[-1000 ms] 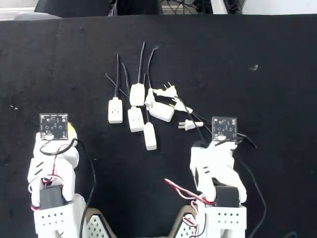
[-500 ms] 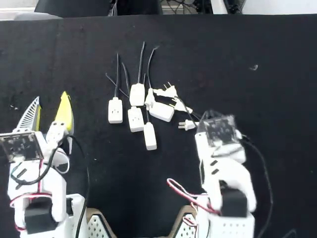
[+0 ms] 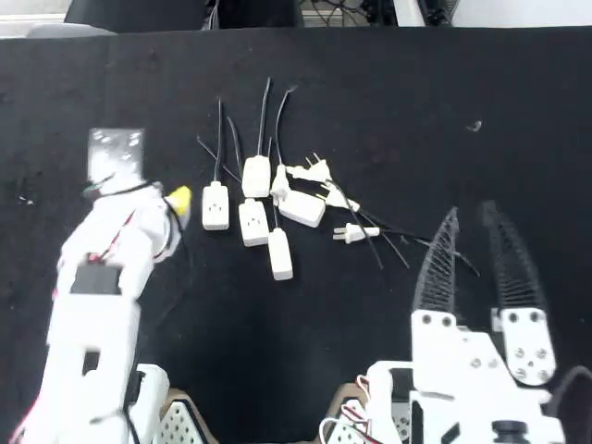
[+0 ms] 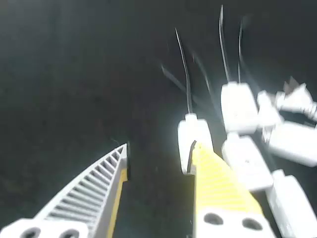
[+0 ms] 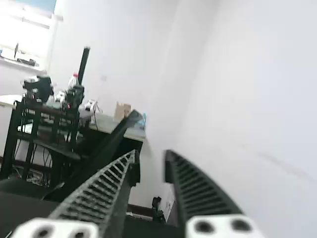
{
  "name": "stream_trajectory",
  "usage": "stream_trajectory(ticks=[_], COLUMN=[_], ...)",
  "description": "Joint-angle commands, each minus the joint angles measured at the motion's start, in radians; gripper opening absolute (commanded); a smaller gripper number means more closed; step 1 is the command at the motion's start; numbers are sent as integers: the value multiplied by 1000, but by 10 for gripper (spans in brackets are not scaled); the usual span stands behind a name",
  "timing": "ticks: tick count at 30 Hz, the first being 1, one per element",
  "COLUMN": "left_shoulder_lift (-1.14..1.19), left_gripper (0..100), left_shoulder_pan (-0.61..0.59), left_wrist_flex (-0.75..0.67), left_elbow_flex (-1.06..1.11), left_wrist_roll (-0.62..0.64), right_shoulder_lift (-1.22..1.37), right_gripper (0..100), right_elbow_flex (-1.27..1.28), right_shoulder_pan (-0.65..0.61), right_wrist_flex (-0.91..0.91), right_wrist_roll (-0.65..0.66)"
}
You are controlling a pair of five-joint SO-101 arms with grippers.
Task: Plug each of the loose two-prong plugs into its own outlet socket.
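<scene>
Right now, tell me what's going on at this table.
Two robot arms are working at a black table that holds a cluster of white outlet sockets with short cords. The left hand is open and low beside the leftmost socket, with its yellow finger right next to it. The right hand is open, raised off the table and holding nothing. Several loose plugs lie to the right of the sockets, and nothing looks plugged in yet.

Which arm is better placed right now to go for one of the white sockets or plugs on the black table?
Left. The left gripper, open, sits right beside the leftmost white rectangular outlet socket. The right gripper, also open, is tilted up towards the room wall, away from the black table.
</scene>
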Motion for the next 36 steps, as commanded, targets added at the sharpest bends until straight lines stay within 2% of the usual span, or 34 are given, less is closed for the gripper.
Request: stream_trajectory(ticks=[1, 8, 13, 17, 21, 24, 29, 33, 36], left_shoulder_lift=[187, 334, 442, 549, 672, 766, 875, 942, 968], left_gripper=[209, 214, 215, 215, 215, 215, 215, 215, 214], left_shoulder_pan=[41, 70, 85, 108, 113, 113, 140, 136, 140], left_wrist_flex=[-81, -252, -190, -132, -133, -132, -127, -132, -127], left_elbow_flex=[-67, -101, -176, -269, -372, -433, -498, -521, -542], left_wrist_roll=[12, 11, 26, 124, 157, 152, 146, 78, 92], right_shoulder_lift=[203, 615, 860, 984, 1043, 1044, 1046, 1044, 1044], right_gripper=[168, 148, 145, 145, 145, 145, 145, 145, 145], right_elbow_flex=[-136, -278, -147, 56, 243, 312, 331, 351, 351], right_shoulder_pan=[11, -14, -115, -175, -218, -239, -255, -255, -255], right_wrist_flex=[8, 98, 69, -121, -361, -448, -456, -459, -459], right_wrist_roll=[-12, -120, -232, -327, -311, -284, -273, -273, -273])
